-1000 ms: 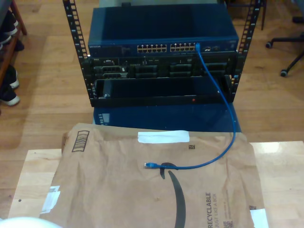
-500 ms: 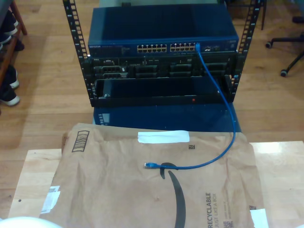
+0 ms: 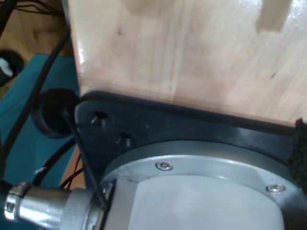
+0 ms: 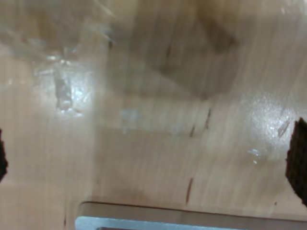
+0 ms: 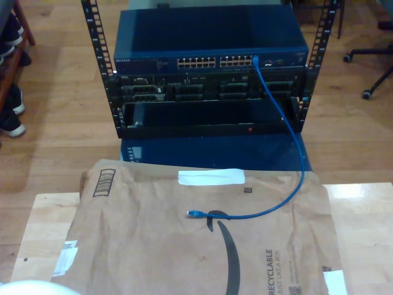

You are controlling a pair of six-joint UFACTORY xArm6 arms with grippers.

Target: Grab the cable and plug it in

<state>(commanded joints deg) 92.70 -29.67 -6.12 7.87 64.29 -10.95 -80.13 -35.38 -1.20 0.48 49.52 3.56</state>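
The blue cable (image 5: 288, 184) runs from a port on the blue switch (image 5: 209, 37), in the rack, down onto a brown paper bag (image 5: 153, 246) on the wooden table (image 5: 43, 227). Its loose plug (image 5: 193, 213) lies flat on the bag near the middle of the exterior view. My second gripper (image 4: 148, 160) hovers close over bare wood, open, with dark fingertips (image 4: 298, 160) at both picture edges and nothing between them. One dark fingertip (image 3: 301, 143) of my first gripper shows beside an arm's black base plate (image 3: 144, 124) and silver flange (image 3: 201, 167); its jaws are hidden.
A black rack frame (image 5: 95, 55) holds the switch and dark units (image 5: 202, 92). Shoes (image 5: 11, 117) stand at the exterior view's left, chair wheels (image 5: 367, 94) at its right. A white rounded shape (image 5: 31, 287) sits in that view's bottom left corner. Black cables (image 3: 29, 105) hang by the table edge.
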